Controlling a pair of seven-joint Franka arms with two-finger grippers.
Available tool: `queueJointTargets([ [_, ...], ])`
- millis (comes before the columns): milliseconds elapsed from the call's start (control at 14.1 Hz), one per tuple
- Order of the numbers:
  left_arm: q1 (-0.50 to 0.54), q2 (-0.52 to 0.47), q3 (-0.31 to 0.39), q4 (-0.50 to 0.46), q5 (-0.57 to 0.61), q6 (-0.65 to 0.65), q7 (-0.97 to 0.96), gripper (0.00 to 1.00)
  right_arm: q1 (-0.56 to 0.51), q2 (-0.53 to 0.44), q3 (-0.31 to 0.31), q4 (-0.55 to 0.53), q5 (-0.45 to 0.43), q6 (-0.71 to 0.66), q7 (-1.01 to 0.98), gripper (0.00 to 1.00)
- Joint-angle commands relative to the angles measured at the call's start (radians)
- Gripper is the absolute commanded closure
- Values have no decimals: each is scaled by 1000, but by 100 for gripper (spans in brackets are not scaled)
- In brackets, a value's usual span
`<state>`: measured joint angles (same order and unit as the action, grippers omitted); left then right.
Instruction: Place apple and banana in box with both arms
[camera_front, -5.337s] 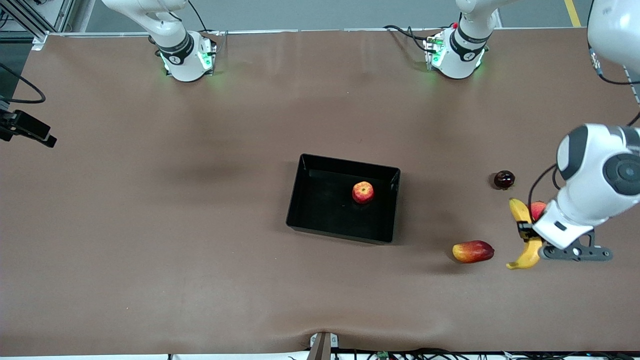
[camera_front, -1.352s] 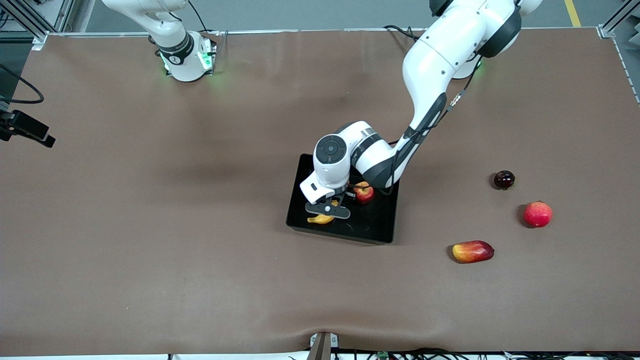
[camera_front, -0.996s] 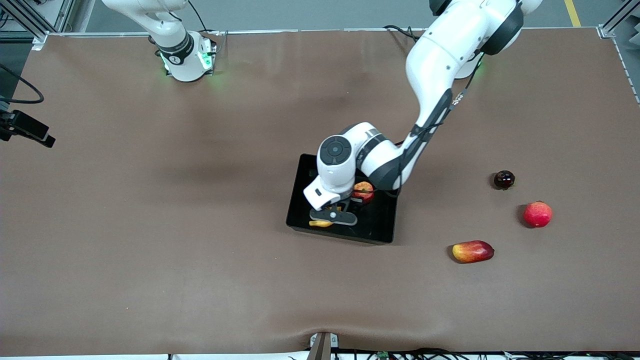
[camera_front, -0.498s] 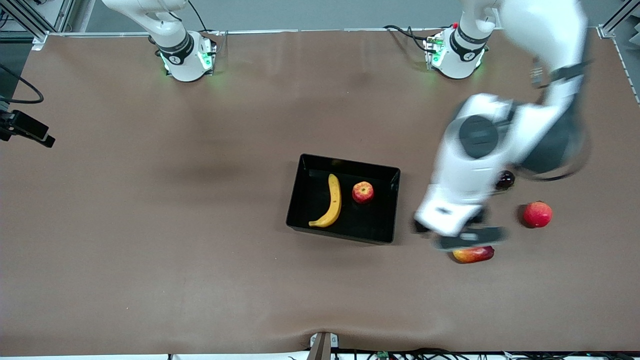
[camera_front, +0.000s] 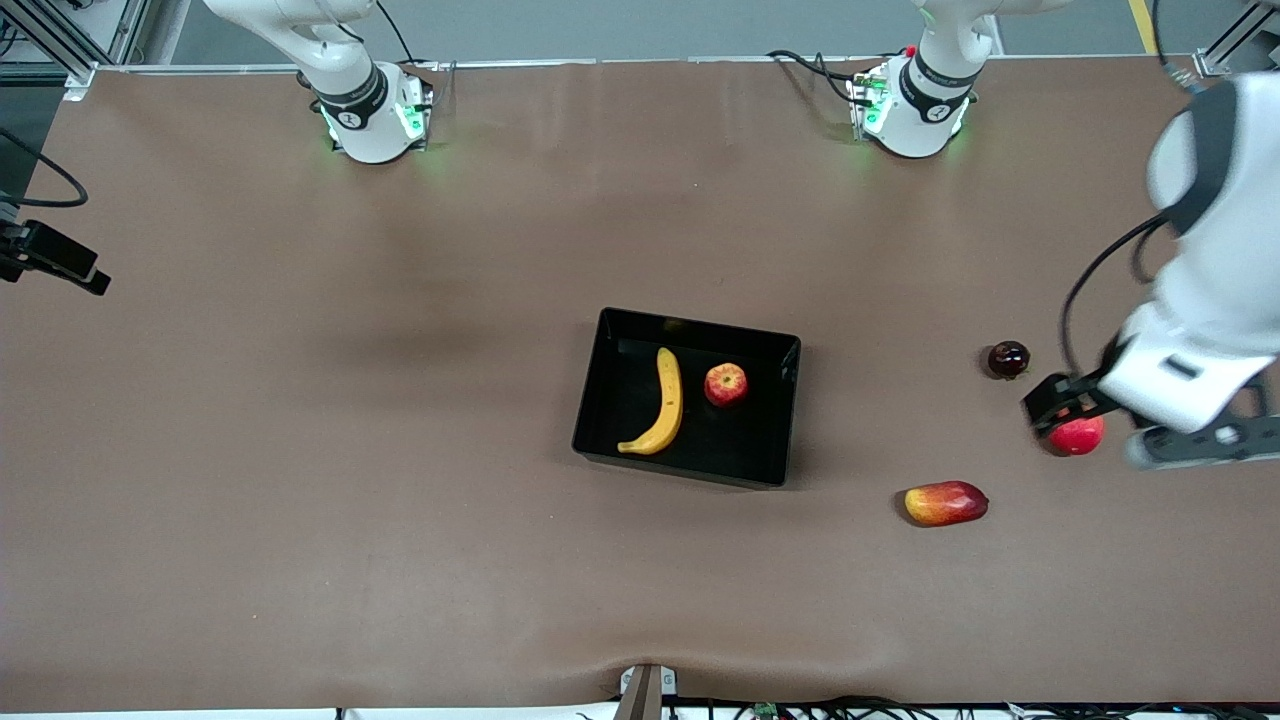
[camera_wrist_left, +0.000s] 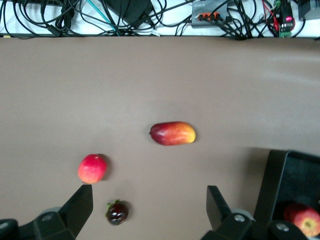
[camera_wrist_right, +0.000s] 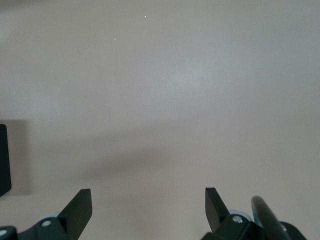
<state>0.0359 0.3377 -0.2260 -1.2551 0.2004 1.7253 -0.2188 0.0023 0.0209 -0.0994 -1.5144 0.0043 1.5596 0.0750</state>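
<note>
The black box (camera_front: 598, 400) sits mid-table. Inside it lie the yellow banana (camera_front: 661, 402) and, beside it toward the left arm's end, the small red apple (camera_front: 726, 384). Nothing grips either fruit. My left gripper (camera_front: 1058, 402) hangs open and empty over the round red-pink fruit (camera_front: 1080, 437), well away from the box. The left wrist view shows the left gripper (camera_wrist_left: 148, 201) with jaws wide, a box corner (camera_wrist_left: 278, 172) and the apple (camera_wrist_left: 306, 220). My right gripper (camera_wrist_right: 147, 200) is open over bare table and waits, at the left edge of the front view.
A red-and-yellow mango-like fruit (camera_front: 945, 502) lies toward the left arm's end, nearer the front camera than the box. A dark cherry-like fruit (camera_front: 1008, 359) sits farther back. The left wrist view shows the mango-like fruit (camera_wrist_left: 172, 133), red-pink fruit (camera_wrist_left: 92, 168) and dark fruit (camera_wrist_left: 117, 212).
My left gripper let go of the banana in the box, opened, and swung away toward the left arm's end, now over the red-pink fruit. The right arm has not moved.
</note>
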Motion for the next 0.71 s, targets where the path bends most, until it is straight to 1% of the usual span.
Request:
queueJointTargets([
  [0,48,-139,5,-145,-93,-26,104,0,1,1,4,17,8,-13,6,0],
  [71,39,-199,54,-197,-122,-26,113,0,5,-1,6,17,6,-16,6,0],
  [142,32,-254,75,-260,-140,-26,113,0,5,-1,6,17,5,-19,6,0],
  [356,-25,-373,135,-387,-151,-32,115,0,4,-1,6,17,5,-18,6,0],
  [427,-39,-397,161,-414,-154,-32,113,0,4,-1,6,19,8,-18,6,0],
  [640,-33,-396,157,-417,-188,-33,93,0,8,1,7,33,8,-18,6,0],
])
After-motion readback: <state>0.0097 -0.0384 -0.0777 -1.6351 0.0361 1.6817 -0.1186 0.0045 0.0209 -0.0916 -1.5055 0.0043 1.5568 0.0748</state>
